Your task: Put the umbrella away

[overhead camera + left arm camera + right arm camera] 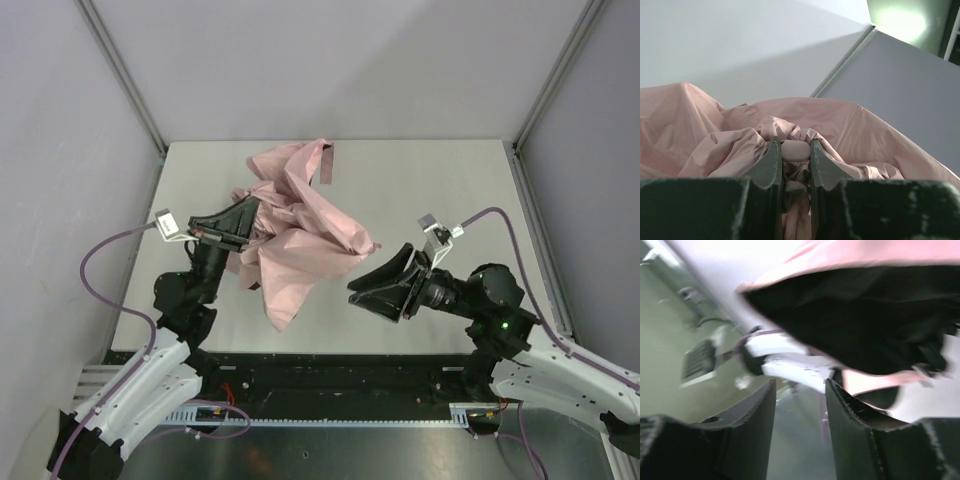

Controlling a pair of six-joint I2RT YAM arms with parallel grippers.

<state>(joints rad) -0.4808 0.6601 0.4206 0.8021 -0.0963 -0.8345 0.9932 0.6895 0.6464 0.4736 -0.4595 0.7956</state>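
Umbrella point(300, 235): a crumpled heap of pale pink cloth held up above the table point(440, 190), left of the middle. It reaches from near the far edge down towards the near edge, where it ends in a hanging point.
Umbrella strap point(326, 165): a darker pink strip at the far end of the heap, pointing towards the far edge.
Shaft and handle: hidden in the folds from above. The left wrist view shows a small rounded pink lump point(796, 149) between the fingers, but I cannot tell whether it is the handle.
Left gripper point(244, 214): at the left side of the heap, pushed into the cloth. In its own view the fingers point(771, 160) stand narrow, pinching bunched pink cloth and the rounded lump.
Right gripper point(368, 284): just beside the right side of the heap, towards the near right part of the table and pointing left at the cloth. Its jaws are about half open with nothing between them.
Right wrist view: blurred. The umbrella's dark underside point(865, 315) with a pink rim hangs above the fingers point(850, 435), and the white left arm point(785, 357) shows beyond.
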